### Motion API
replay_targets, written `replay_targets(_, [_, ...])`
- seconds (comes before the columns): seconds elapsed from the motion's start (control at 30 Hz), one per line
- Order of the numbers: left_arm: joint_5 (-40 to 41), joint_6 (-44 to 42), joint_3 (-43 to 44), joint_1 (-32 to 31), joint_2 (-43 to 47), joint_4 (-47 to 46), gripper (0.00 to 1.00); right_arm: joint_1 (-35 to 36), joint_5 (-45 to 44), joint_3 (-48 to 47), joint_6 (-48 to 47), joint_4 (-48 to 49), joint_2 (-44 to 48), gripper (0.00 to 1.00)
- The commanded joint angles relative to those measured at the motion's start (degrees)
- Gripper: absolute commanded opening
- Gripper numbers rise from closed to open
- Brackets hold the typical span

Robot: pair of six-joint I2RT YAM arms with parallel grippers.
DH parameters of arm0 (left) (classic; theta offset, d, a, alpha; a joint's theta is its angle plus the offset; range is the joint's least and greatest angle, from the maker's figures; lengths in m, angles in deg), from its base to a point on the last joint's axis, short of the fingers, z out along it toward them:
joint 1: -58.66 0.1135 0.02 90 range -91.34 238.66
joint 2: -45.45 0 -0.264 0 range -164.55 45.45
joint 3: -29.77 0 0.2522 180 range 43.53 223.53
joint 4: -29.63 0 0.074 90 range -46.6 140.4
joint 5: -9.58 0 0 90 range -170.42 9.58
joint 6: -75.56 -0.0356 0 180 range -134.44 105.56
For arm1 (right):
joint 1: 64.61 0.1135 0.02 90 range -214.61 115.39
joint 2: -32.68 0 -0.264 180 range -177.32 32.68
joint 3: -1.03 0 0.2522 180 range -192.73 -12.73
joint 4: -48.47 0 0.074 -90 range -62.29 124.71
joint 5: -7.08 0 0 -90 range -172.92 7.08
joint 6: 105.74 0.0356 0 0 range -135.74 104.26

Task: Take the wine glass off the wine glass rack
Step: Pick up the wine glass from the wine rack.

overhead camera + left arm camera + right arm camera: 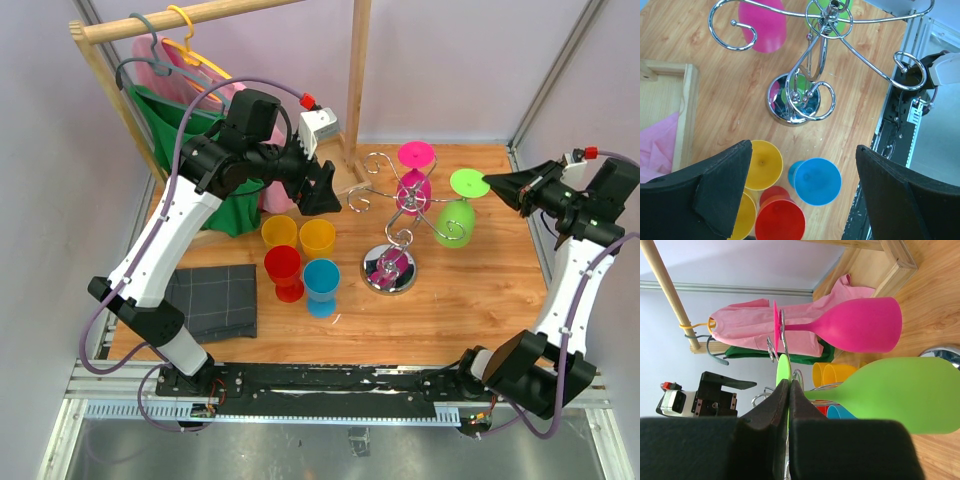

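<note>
The chrome wine glass rack (392, 215) stands mid-table on its round mirrored base (790, 106), with curled hook arms. A green wine glass (457, 215) and a pink wine glass (414, 180) hang upside down from it. My right gripper (494, 186) is shut on the round green foot (784, 371) of the green wine glass (905, 395), whose foot still sits by the rack's wire. The pink glass (860, 324) hangs just behind it. My left gripper (330, 190) is open and empty, held above the cups to the left of the rack (822, 30).
Two yellow cups (298, 235), a red cup (283, 268) and a blue cup (321, 281) stand left of the rack. A dark folded cloth (212, 298) lies at the front left. A wooden clothes rack (190, 18) with pink and green clothes stands at the back left.
</note>
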Motion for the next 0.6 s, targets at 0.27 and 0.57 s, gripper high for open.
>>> replay_targets(0.27, [-1.0, -1.0, -0.3, 0.4, -0.1, -1.0, 0.89, -1.3, 0.5, 2.2, -0.4, -0.3, 3.1, 0.01])
replay_targets(0.57, [-1.1, -0.9, -0.2, 0.4, -0.4, -1.0, 0.9, -1.3, 1.0, 3.0, -0.4, -0.5, 4.6, 0.01])
